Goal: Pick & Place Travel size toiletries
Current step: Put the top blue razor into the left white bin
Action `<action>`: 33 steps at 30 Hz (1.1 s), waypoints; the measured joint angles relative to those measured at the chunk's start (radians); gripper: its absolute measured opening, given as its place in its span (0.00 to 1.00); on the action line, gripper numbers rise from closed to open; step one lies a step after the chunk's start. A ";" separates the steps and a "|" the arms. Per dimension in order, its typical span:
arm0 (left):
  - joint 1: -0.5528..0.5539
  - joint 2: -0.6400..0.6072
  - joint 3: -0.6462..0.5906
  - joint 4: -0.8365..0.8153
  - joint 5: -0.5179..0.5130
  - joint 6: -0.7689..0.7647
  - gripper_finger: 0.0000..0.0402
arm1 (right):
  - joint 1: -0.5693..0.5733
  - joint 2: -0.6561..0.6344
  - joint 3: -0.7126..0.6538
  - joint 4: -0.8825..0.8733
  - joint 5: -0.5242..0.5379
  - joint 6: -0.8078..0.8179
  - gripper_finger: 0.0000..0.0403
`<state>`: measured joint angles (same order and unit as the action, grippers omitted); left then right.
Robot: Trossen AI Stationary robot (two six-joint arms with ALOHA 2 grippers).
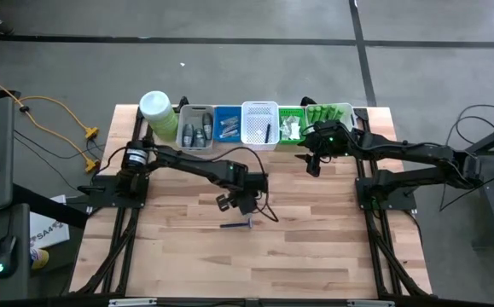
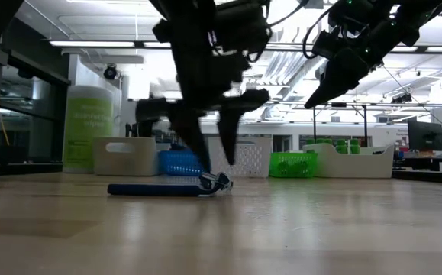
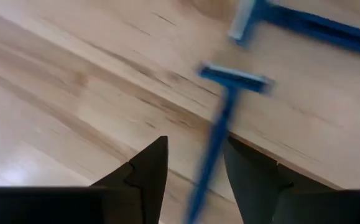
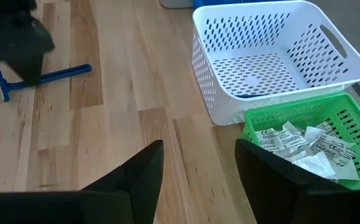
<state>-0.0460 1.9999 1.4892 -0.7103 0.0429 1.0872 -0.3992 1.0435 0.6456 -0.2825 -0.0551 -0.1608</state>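
L gripper (image 1: 245, 202) is at mid-table, fingers (image 3: 147, 167) part-open w/ a blue razor (image 3: 220, 121) between them. In the left wrist view the handle runs up through the gap, head (image 3: 235, 78) out past the tips. Can't tell if the pads are actually pinching it or just straddling; it looks blurred, but is still on the wood.

A 2nd razor (image 1: 236, 225) lies flat on the table just beside & below the L gripper, on the operator side. Its long axis runs roughly across the table, head toward the R end. Low view shows it flat on the wood (image 2: 167, 188), right at the L fingertips.

R gripper (image 1: 314, 162) hangs up by the bins, fingers (image 4: 143, 171) apart & empty, over the table edge of the white basket (image 4: 279, 59) and green basket (image 4: 329, 118) w/ sachets (image 4: 304, 146). Well apart from both razors.

So L arm is far nearer. Next move turns on the razor's handle staying in line w/ the gap.
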 joint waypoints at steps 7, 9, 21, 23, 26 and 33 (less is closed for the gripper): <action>0.000 0.046 -0.002 0.027 0.007 0.060 0.38 | 0.000 0.000 0.000 -0.002 0.000 0.000 0.48; 0.000 0.062 0.002 0.060 0.016 0.061 0.38 | 0.000 0.000 0.000 -0.004 0.001 0.000 0.48; 0.002 0.073 0.003 0.034 0.081 -0.153 0.38 | 0.000 0.000 0.000 -0.008 0.000 0.000 0.48; 0.002 0.073 0.002 0.023 0.099 -0.209 0.38 | 0.000 0.000 0.000 -0.005 0.000 0.000 0.48; 0.002 0.075 0.001 0.016 0.148 -0.259 0.38 | 0.000 0.000 0.000 -0.003 0.000 0.000 0.48; 0.008 0.117 0.003 0.024 0.153 -0.281 0.38 | 0.000 0.000 0.000 0.002 0.001 0.005 0.48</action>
<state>-0.0383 2.1174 1.4921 -0.6858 0.1963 0.8064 -0.3992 1.0435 0.6456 -0.2810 -0.0544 -0.1555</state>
